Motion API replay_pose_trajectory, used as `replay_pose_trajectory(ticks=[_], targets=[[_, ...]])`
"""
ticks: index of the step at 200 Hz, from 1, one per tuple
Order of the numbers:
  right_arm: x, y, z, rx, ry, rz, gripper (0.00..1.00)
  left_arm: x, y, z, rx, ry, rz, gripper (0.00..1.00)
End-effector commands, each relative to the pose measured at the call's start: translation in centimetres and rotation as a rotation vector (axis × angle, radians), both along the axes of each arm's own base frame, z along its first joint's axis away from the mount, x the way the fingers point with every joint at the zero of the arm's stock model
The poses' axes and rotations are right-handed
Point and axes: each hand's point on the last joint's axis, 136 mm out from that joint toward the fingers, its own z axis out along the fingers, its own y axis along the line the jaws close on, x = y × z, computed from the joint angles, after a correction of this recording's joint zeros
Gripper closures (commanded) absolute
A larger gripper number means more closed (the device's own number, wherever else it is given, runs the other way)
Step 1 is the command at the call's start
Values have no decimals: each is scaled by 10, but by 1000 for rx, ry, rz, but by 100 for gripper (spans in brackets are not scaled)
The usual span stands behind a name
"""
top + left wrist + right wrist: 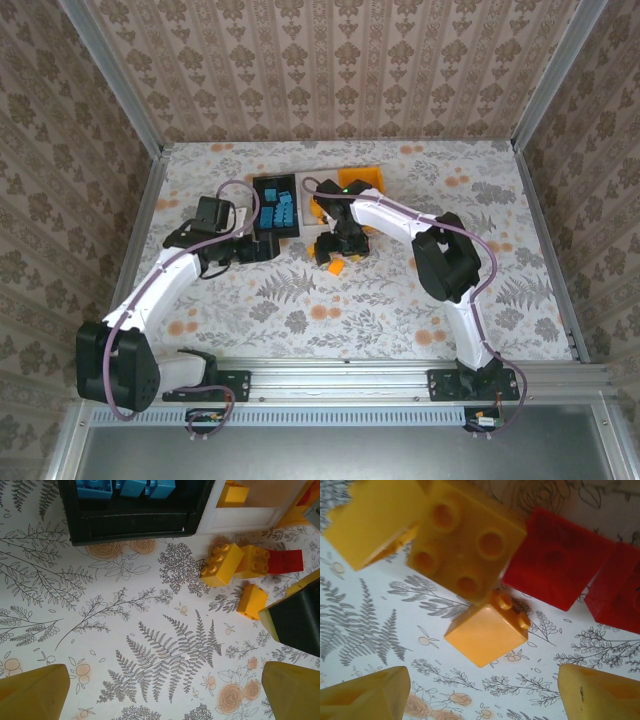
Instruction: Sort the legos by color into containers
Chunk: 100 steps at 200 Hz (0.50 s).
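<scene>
Right end effector (482, 697) hangs released and empty; the small orange brick (487, 635) lies just ahead on the tabletop (395, 605), centred between the jaws but turned askew. Left end effector (160, 695), also released, stands farther off to the side, so right is nearer.

The bricks (486, 635) are smooth moulded plastic with a soft sheen, and the black bin (135, 527) and white bin (240, 517) are plastic too, faintly shiny. The counter (125, 645) wears a matt printed sheet, flat and smooth, while the fingers (365, 695) look like dull yellow plastic, slightly grainy. The rail (340, 370) is pale bare metal, and the walls (330, 70) look papered and matt.
</scene>
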Motion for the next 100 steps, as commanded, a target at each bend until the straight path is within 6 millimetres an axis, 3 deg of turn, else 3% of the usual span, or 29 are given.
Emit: replay_pose_trajectory(ticks=[1,100], targets=[[-2,-6,2,-24,-12,-52,22,-6,3,6,4,-9,15,0],[8,13,-20,-83,-18,-21,22,-9,3,9,1,-11,0,0]])
